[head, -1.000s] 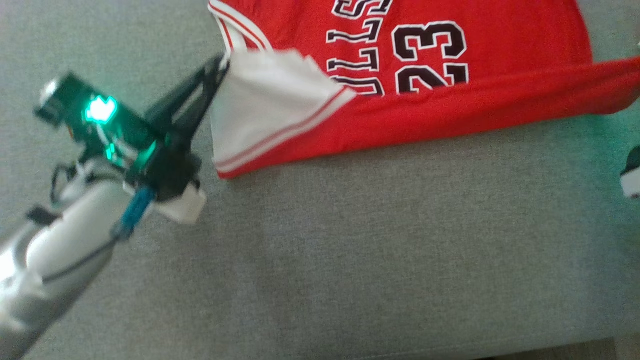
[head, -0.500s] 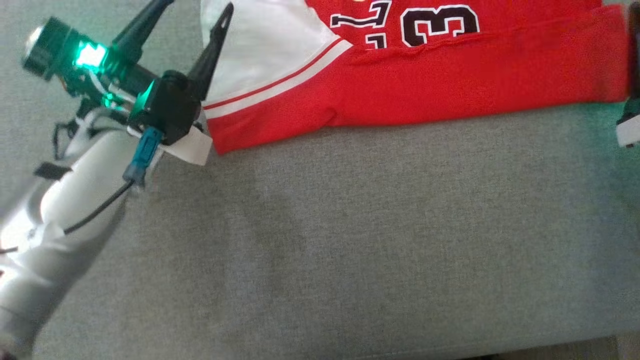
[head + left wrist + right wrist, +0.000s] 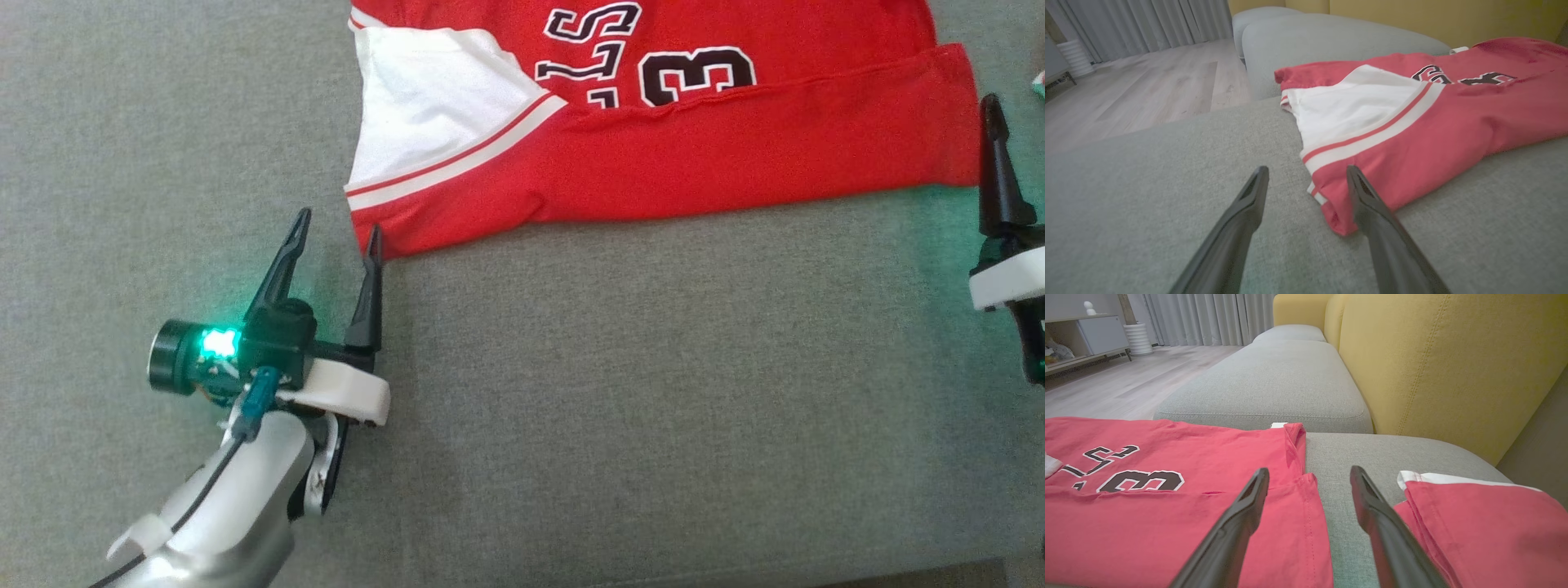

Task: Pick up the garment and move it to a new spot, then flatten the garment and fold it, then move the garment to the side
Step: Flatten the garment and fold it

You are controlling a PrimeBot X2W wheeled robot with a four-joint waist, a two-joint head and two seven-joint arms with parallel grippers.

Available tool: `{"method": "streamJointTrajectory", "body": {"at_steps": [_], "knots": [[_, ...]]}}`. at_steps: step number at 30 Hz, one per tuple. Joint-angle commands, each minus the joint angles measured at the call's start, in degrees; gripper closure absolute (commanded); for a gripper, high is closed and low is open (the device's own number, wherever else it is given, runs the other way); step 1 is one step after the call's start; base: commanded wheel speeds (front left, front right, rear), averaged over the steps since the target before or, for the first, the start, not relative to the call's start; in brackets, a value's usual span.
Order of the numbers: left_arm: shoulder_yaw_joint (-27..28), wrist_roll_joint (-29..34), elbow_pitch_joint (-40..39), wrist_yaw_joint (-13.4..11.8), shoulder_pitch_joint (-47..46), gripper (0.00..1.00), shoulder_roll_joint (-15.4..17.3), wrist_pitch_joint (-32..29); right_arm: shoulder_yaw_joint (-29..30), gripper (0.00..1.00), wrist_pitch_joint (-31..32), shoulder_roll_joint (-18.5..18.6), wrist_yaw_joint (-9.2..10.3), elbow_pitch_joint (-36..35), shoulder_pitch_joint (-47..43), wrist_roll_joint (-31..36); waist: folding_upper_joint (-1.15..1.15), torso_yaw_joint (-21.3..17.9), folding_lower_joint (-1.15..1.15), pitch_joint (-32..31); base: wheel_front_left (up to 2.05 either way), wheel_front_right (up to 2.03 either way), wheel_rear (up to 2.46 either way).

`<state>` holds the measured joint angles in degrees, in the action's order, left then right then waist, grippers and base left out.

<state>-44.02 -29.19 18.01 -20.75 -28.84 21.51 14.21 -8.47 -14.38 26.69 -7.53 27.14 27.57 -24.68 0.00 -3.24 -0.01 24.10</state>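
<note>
The garment [image 3: 694,155] is a red jersey with a white side panel and black lettering. It lies on the grey sofa seat [image 3: 612,392] with its near part folded over the numbers. My left gripper [image 3: 338,222] stands open and empty, its right fingertip just beside the jersey's near left corner. In the left wrist view that corner [image 3: 1337,212] lies between the spread fingers of the left gripper [image 3: 1307,169]. My right gripper [image 3: 1309,470] is open and empty over the garment's [image 3: 1167,522] right edge. One of its dark fingers [image 3: 998,163] shows at the right edge of the head view.
A second folded red cloth [image 3: 1474,531] lies on the seat right of my right gripper. The yellow backrest [image 3: 1433,367] rises behind the seat. Beyond the seat's left end is wooden floor [image 3: 1147,94]. The seat's front edge [image 3: 735,576] runs along the bottom of the head view.
Both grippers have opened and let go of the garment's edge. The folded part now lies flat on the jersey. My left gripper has drawn back toward the near side.
</note>
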Motion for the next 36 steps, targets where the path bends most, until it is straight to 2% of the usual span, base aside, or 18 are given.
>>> {"method": "streamJointTrajectory", "body": {"at_steps": [1, 7, 8, 9, 11, 13, 21, 27, 28, 31, 32, 36], "knots": [[2.8, -0.9, -0.7, -0.2, -1.0, 0.0, 0.8, 0.4, -0.1, 0.0, -0.6, 0.8, 0.04, -1.7, -0.5, 0.2, 0.0, -0.2, 0.01, -0.2, 0.0, 0.0, 0.0], [1.5, -3.2, 4.1, 2.1, -0.2, 0.0, -1.0, -2.0, -0.2, 0.0, -0.6, 1.0, 0.04, -0.9, -1.1, 0.2, 0.0, -0.6, 0.01, -0.7, 0.0, 0.0, 0.0], [1.1, -3.4, 4.7, 2.7, -0.3, 0.11, -1.2, -2.5, -0.2, 0.0, -0.6, 1.0, 0.04, -0.6, -1.1, 0.2, 0.0, -0.5, 0.01, -0.7, 0.0, 0.0, 0.0], [0.6, -3.6, 5.2, 3.3, -0.3, 0.51, -1.5, -3.0, -0.3, 0.0, -0.6, 1.0, 0.04, -0.3, -1.1, 0.1, 0.0, -0.5, 0.01, -0.8, 0.0, 0.0, 0.0], [-0.4, -3.7, 5.6, 4.6, -0.3, 1.0, -1.8, -3.7, -0.7, 0.0, -0.6, 0.8, 0.04, 0.7, -1.2, -0.2, 0.0, -0.3, 0.01, -1.0, 0.0, 0.0, 0.0], [-1.0, -3.7, 5.5, 5.2, -0.3, 1.0, -1.9, -3.7, -1.5, 0.0, -0.6, 0.6, 0.04, 2.4, -1.2, -0.7, 0.0, 0.1, 0.01, -1.1, 0.0, 0.0, 0.0], [-0.8, -1.2, 1.9, 3.0, 0.2, 1.0, 0.5, -1.5, -6.0, 0.0, -0.4, 0.7, 0.04, 12.9, 0.9, -4.9, 0.0, 1.8, 0.01, -0.9, 0.0, 0.0, 0.0], [-0.6, -0.3, -0.9, 1.6, 0.8, 1.0, 2.3, -1.3, -8.1, 0.0, -0.5, 1.2, 0.04, 17.2, 3.3, -8.2, 0.0, 2.6, 0.01, -0.7, 0.0, 0.0, 0.0], [-0.6, -0.2, -1.2, 1.5, 0.8, 1.0, 2.4, -1.3, -8.8, 0.07, -0.5, 1.4, 0.04, 17.6, 3.5, -8.9, 0.0, 2.6, 0.01, -0.7, 0.0, 0.0, 0.0], [-0.7, -0.2, -2.0, 1.3, 1.1, 1.0, 2.5, -1.1, -11.5, 0.86, 0.4, 1.9, 0.04, 18.5, 4.1, -11.3, 0.0, 2.8, 0.01, -1.0, 0.0, 0.0, 0.0], [-0.7, -0.2, -2.1, 1.3, 1.2, 1.0, 2.5, -1.1, -12.4, 1.0, 0.8, 2.0, 0.04, 18.7, 4.0, -12.3, 0.0, 2.9, 0.01, -1.1, 0.0, 0.0, 0.0], [-0.9, -0.2, -2.5, 1.2, 1.8, 1.0, 2.6, -0.9, -15.0, 1.0, 1.1, 3.4, 0.04, 18.4, 3.4, -16.1, 0.0, 3.0, 0.01, -2.1, 0.0, 0.0, 0.0]]}}
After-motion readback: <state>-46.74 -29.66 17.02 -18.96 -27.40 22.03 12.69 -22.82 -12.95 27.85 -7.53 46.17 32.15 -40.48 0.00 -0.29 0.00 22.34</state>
